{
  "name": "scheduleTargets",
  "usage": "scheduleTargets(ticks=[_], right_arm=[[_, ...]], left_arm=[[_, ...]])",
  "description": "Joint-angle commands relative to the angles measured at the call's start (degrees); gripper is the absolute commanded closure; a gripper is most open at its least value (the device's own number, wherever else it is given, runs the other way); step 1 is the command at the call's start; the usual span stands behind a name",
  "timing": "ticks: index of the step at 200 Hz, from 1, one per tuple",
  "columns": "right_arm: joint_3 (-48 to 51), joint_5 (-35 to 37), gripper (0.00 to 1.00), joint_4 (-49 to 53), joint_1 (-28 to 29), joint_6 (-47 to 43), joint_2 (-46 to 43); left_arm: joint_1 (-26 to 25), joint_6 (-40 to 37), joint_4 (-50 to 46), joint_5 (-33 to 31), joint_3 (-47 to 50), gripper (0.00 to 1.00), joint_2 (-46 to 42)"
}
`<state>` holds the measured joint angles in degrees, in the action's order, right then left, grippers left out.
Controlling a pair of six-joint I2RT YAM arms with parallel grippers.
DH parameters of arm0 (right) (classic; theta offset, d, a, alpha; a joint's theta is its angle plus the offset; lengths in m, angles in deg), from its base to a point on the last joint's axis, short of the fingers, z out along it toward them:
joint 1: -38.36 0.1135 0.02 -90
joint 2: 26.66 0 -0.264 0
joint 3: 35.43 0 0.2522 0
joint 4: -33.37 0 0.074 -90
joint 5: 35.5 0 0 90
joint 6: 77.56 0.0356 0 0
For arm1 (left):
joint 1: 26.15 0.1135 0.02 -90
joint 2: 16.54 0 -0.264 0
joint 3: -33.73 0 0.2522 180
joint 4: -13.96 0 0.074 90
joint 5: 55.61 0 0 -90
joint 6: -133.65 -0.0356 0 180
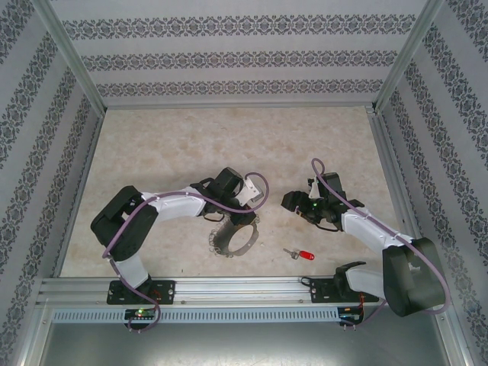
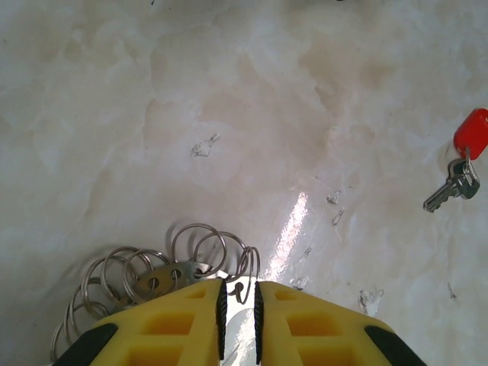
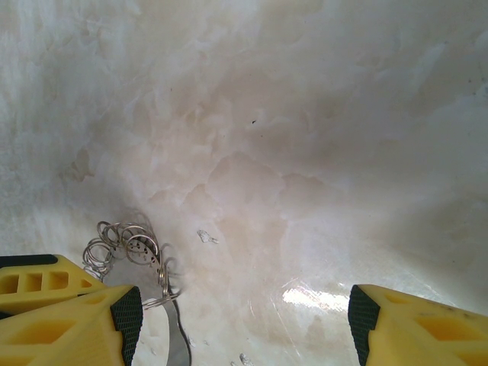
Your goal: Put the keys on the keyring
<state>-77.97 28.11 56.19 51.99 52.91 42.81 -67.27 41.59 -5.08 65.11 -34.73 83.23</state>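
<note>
The keyring [image 1: 245,242], a thin grey hoop edged with small wire loops, stands tilted on the table near the front, under my left gripper [image 1: 227,223]. In the left wrist view the yellow jaws [image 2: 238,293] stand at a narrow gap, one wire loop showing between them, with more of the keyring's loops [image 2: 137,274] fanning out to the left. The key [image 1: 303,254], red-headed with a short silver blade, lies flat to the right of the ring and also shows as the key [image 2: 460,174]. My right gripper [image 1: 292,201] hovers open [image 3: 242,324], well to the right of the keyring [image 3: 130,248].
The marble-patterned table [image 1: 191,152] is walled by patterned panels on three sides. A metal rail [image 1: 244,290] runs along the near edge, where both arm bases are bolted. Small chips mark the table surface [image 2: 204,145].
</note>
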Motion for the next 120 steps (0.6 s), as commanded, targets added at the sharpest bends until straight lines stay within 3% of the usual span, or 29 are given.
scheduleTargets(ticks=[1, 120], right_arm=[[-0.49, 0.26, 0.26, 0.91, -0.08, -0.94, -0.32], [-0.45, 0.59, 0.26, 0.70, -0.04, -0.82, 0.14]], left_arm=[[0.33, 1.45, 2.03, 2.70, 0.73, 0.79, 0.97], [-1.57, 4.26, 9.75, 3.66, 6.26, 0.78, 1.73]])
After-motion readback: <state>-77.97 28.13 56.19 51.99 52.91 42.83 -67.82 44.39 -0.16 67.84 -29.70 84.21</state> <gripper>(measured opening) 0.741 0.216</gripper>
